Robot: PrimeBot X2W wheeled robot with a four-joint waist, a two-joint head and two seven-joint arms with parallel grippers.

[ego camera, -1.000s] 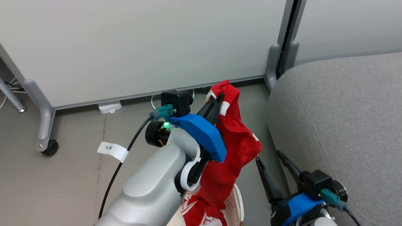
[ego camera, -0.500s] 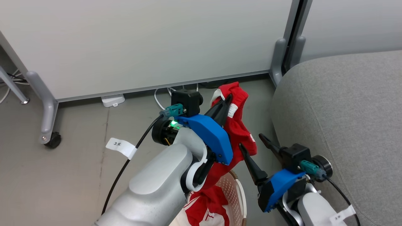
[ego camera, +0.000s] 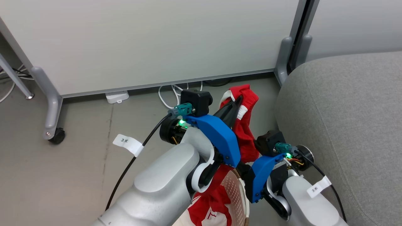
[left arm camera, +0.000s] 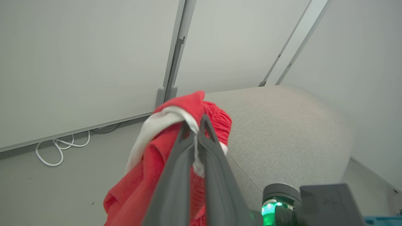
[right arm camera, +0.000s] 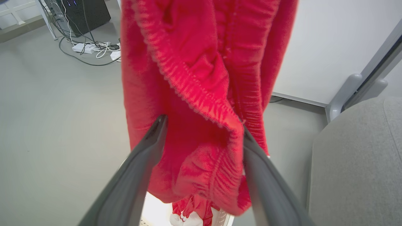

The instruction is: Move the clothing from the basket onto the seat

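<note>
Left gripper (ego camera: 237,102), head view: clenched on the gathered top edge of a red garment (ego camera: 246,138), held high above the floor (ego camera: 78,163), just beside the grey seat (ego camera: 345,125) but not over it. Lower cloth hanging toward the basket (ego camera: 236,196), with a second garment (ego camera: 209,208) lying inside. Right gripper (ego camera: 243,168) tucked against the hanging cloth, fingers largely hidden.

Left wrist view: left gripper (left arm camera: 198,121) pinched tight through white trim and red garment (left arm camera: 147,169). Seat (left arm camera: 282,135) directly ahead.

Right wrist view: right gripper (right arm camera: 204,125) spread wide and released, straddling the lower folds of the red garment (right arm camera: 194,62), not yet gripping. Basket (right arm camera: 150,216) glimpsed below, seat (right arm camera: 355,175) off to one side.

Handling, as judged: soft, light and limp, likely to sag and to snag on the basket rim. Take hold at the elastic band or a bunched fold, never at a single loose layer. Second hold lower down advised, to keep the tail from dragging.

Change against the earlier pictures: right gripper formerly beside the seat and well apart from the cloth, fingers already spread; now brought in around it. Left grip unchanged. Head camera also shifted, so apparent drift of partition (ego camera: 157,47) and seat not to be read as motion.
</note>
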